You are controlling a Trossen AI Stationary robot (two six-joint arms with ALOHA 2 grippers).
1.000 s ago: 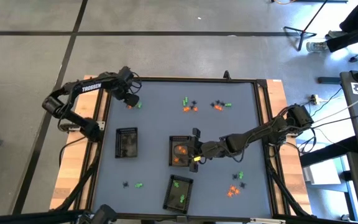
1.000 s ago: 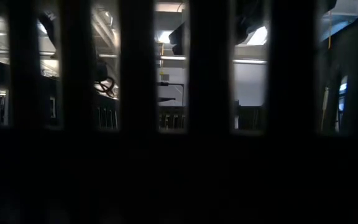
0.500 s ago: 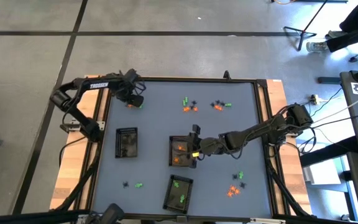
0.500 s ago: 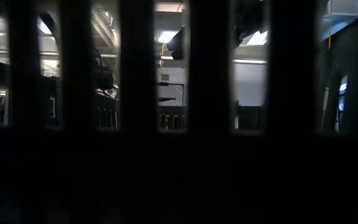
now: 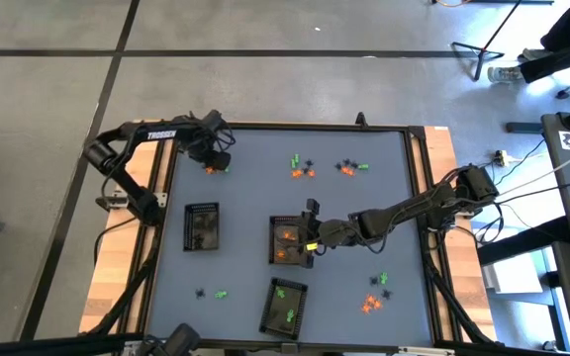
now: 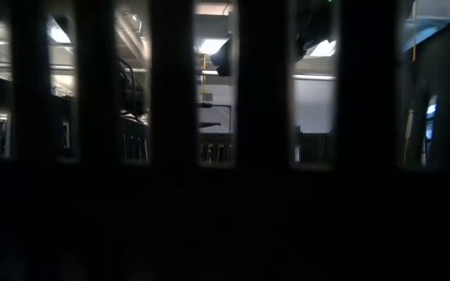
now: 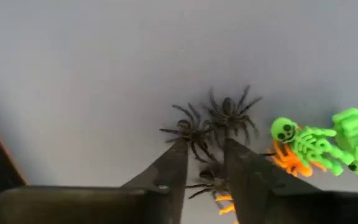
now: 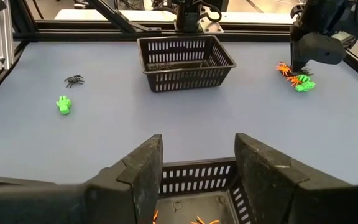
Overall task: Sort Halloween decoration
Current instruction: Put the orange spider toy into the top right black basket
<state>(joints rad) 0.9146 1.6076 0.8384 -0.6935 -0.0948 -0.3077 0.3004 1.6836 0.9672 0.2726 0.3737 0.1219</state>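
Note:
The Halloween decoration lies in small clusters of orange, green and black trinkets on the grey table. My left gripper (image 5: pixel 212 163) points down over the far-left cluster (image 5: pixel 213 169). Its fingers stand a narrow gap apart (image 7: pixel 205 144) among black spiders (image 7: pixel 194 129), beside a green skeleton (image 7: pixel 306 144) and an orange piece (image 7: pixel 289 162). My right gripper (image 5: pixel 311 240) hovers open (image 8: pixel 197 155) over the middle tray (image 5: pixel 276 240), which holds orange trinkets. My left gripper comes from above, pointing down, with one black spider (image 7: pixel 211 179) in the gap between its two fingers and another at the tip of one finger (image 7: pixel 178 163). Whether the fingers touch either spider, I cannot tell.
A left tray (image 5: pixel 202 227) and a near tray (image 5: pixel 285 305) with green pieces sit on the table. Loose clusters lie at the far middle (image 5: pixel 302 166), (image 5: pixel 351 167), near right (image 5: pixel 376 295) and near left (image 5: pixel 213 294). Dark bars block the low view.
My left gripper has gone down and a little toward the table's right edge, onto the far-left cluster, and is now closing.

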